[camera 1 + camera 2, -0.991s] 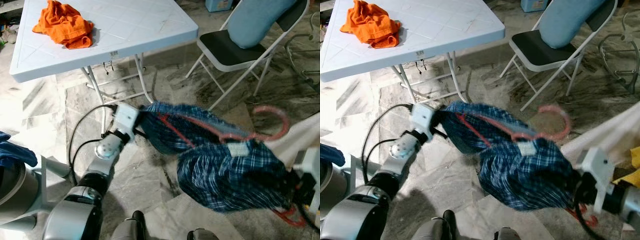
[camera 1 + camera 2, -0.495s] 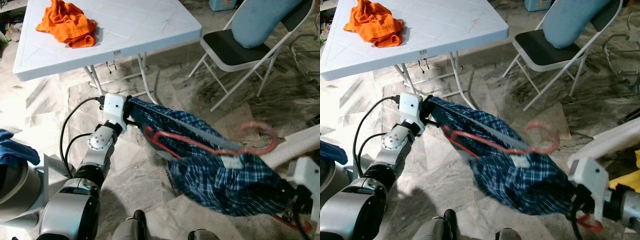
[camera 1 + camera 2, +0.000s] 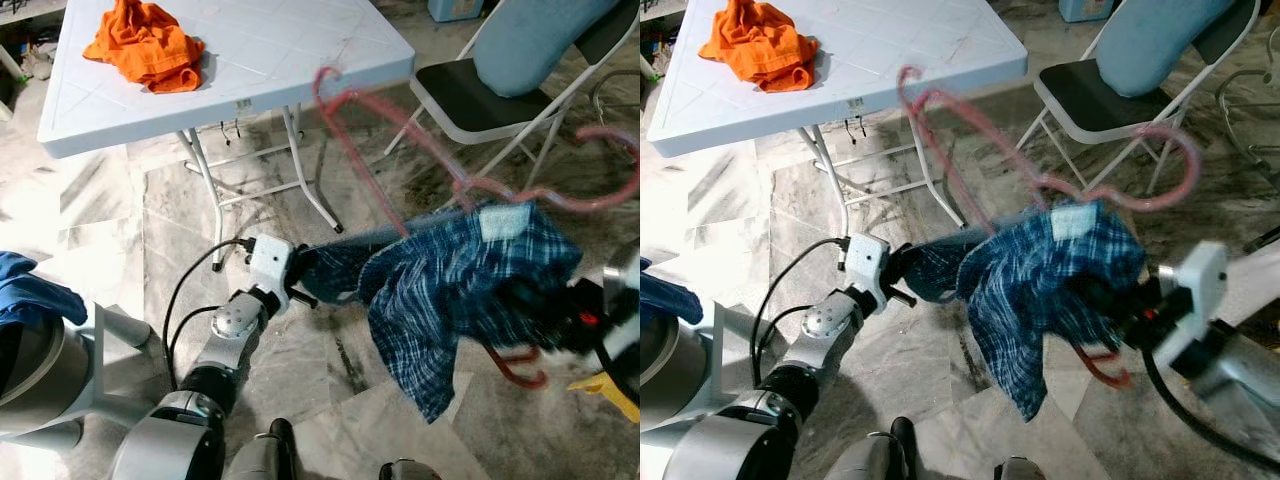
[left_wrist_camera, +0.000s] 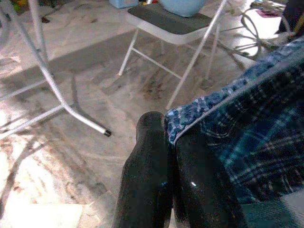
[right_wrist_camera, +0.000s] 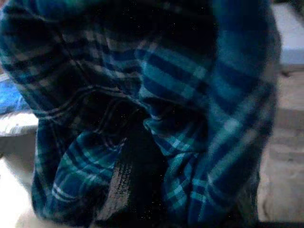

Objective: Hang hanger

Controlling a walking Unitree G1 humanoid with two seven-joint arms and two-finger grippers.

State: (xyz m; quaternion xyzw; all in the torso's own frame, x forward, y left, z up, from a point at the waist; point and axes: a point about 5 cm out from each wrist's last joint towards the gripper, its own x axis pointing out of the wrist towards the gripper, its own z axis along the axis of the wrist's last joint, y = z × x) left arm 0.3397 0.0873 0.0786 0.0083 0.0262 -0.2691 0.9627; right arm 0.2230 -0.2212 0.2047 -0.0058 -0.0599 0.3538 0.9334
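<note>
I see a white tag (image 3: 503,221) sewn on the blue plaid shirt (image 3: 455,290), but no writing on it is legible; a small label on the white table (image 3: 300,60) edge is also too blurred to read. The shirt hangs in the air at centre frame, stretched between my two grippers, its long axis running roughly 9 to 3 o'clock. The red hanger (image 3: 400,165) is motion-blurred, rising out of the shirt toward 11 o'clock, its hook (image 3: 610,160) out toward 2 o'clock. My left gripper (image 4: 166,156) has its fingers pressed together on the shirt's hem. My right gripper (image 5: 126,178) is buried in plaid cloth; I cannot tell how its fingers stand. An orange cloth (image 3: 148,45) lies on the table at 11 o'clock, and a folding chair (image 3: 480,95) stands at 1 o'clock.
</note>
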